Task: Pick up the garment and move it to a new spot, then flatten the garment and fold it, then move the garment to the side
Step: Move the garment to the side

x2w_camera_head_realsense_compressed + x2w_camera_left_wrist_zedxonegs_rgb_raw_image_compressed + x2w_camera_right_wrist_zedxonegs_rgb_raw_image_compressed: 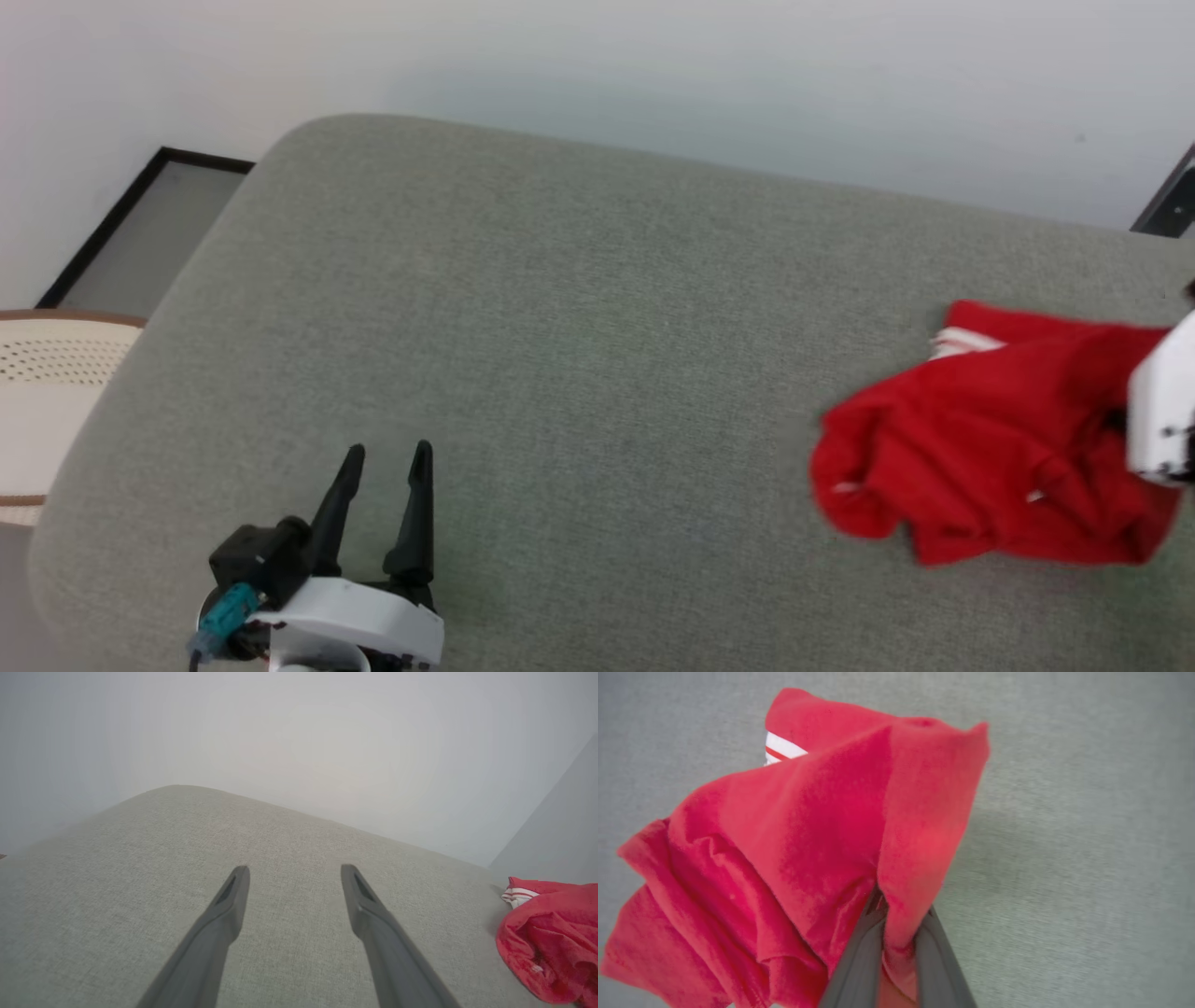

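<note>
Right wrist view held the nearest detail: the right gripper [901, 917] had its two long dark fingers [859, 961] pinched together on a fold of the red jersey-style shirt with white, red-striped trim [808, 830]. The cloth was bunched between them and rose from the pinch in a loose peak. The rest of the shirt spread crumpled toward that view's left, a strip of the striped trim showing near the top. Grey-green woven upholstery [1064, 858] lay behind it. Whether the shirt was lifted clear of that surface could not be told.

In the head view, the left gripper [387, 453] sat at the lower left over the near part of the upholstery, its fingers spread apart with nothing between them. The left wrist view showed bare fabric in that gap. The shirt was well apart from it, a rumpled heap far over on the right side of the surface. The white housing of the right arm [1162, 401] covered the heap's right edge.

Farther off, a cream perforated seat with a brown rim [47, 373] stood just beside the upholstery's left edge. A grey panel in a thin black frame [140, 233] lay behind it, and a plain pale wall [653, 56] closed the scene.
</note>
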You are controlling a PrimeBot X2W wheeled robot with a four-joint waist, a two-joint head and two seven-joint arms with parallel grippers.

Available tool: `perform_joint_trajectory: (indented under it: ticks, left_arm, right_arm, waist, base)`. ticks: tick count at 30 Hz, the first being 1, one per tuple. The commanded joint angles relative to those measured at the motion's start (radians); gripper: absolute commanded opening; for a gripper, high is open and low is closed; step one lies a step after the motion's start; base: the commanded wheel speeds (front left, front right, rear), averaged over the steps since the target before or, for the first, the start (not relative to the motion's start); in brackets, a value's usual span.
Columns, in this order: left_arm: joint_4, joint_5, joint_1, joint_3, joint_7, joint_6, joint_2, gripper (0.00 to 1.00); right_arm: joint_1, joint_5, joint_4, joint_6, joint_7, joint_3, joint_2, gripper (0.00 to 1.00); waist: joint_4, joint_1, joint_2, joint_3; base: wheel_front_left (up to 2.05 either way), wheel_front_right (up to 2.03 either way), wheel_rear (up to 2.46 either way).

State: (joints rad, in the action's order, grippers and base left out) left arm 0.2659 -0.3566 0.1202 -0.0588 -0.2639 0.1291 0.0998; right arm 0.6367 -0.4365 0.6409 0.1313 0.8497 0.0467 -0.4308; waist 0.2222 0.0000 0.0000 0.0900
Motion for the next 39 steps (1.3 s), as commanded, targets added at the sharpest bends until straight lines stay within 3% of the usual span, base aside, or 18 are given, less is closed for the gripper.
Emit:
perform_joint_trajectory:
  ticks: [1,20,28,39]
  left_arm:
    - [-0.003,-0.004,0.007,-0.001,0.000,0.003,0.004,1.00]
    - [-0.034,-0.011,0.075,-0.040,0.000,0.003,0.032,1.00]
    - [-0.065,-0.002,0.113,-0.049,0.000,0.003,0.050,1.00]
    - [-0.064,0.020,0.195,-0.092,0.000,0.003,0.091,1.00]
  right_arm:
    - [0.015,-0.010,-0.001,-0.001,-0.006,0.004,-0.013,0.00]
    - [0.086,-0.061,0.042,-0.001,-0.068,0.018,-0.270,0.00]
    - [0.118,-0.055,0.044,-0.001,-0.084,-0.005,-0.302,0.00]
    - [0.136,-0.020,0.012,-0.001,-0.082,-0.047,-0.276,0.00]
  waist:
    - [-0.010,0.0000,0.0000,0.010]
    - [-0.093,0.0000,0.0000,0.137]
    - [-0.176,0.0000,0.0000,0.213]
    - [-0.310,0.0000,0.0000,0.289]
  base:
    - [0.00,0.00,0.00]
    - [0.00,0.00,0.00]
    - [0.00,0.00,0.00]
    - [0.00,0.00,0.00]
